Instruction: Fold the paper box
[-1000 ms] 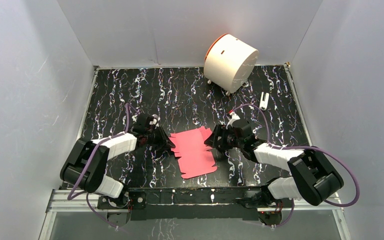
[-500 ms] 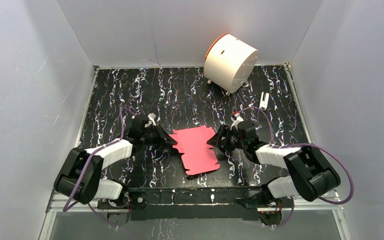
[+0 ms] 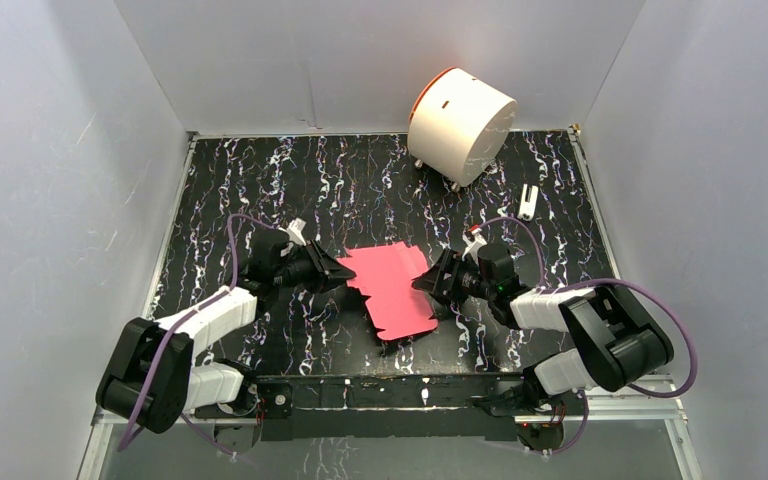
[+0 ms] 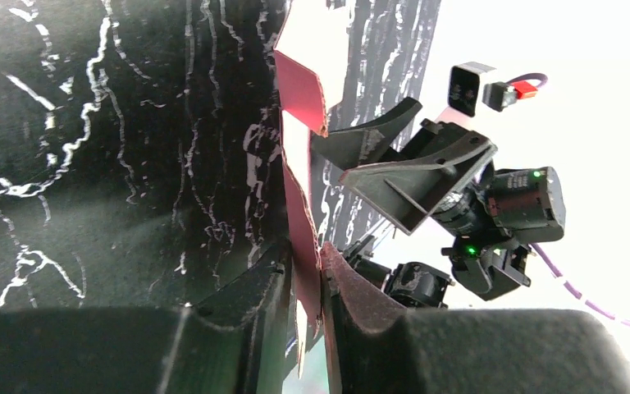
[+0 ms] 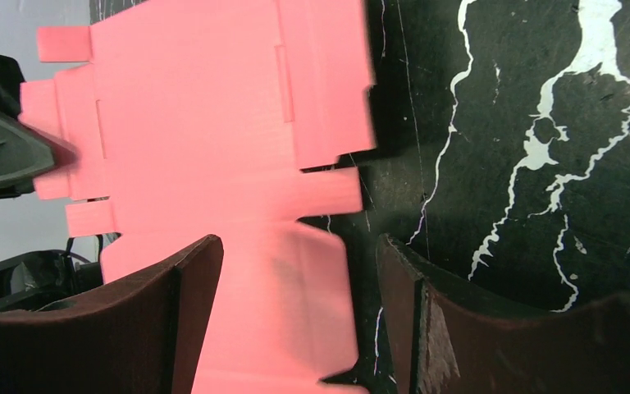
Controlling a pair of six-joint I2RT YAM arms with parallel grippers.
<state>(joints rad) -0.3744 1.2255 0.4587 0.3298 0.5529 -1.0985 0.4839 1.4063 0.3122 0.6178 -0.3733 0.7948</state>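
Observation:
The paper box [image 3: 396,292] is a flat pink-red die-cut sheet with tabs and notches, tilted up off the black marbled table near its middle. My left gripper [image 3: 344,271] is shut on the sheet's left edge. In the left wrist view the sheet [image 4: 299,205] runs edge-on between the fingers of that gripper [image 4: 305,283]. My right gripper [image 3: 429,284] stands open at the sheet's right edge. In the right wrist view a tab of the sheet [image 5: 213,123] lies between the spread jaws of that gripper [image 5: 299,275], touching neither finger.
A large white cylinder with an orange rim [image 3: 462,124] lies at the back right. A small white object [image 3: 528,201] sits near the right wall. White walls close in the table on three sides.
My left arm has reached farther out and carried the sheet's left edge up and away, tilting the sheet off the table. The right gripper has stayed almost in place.

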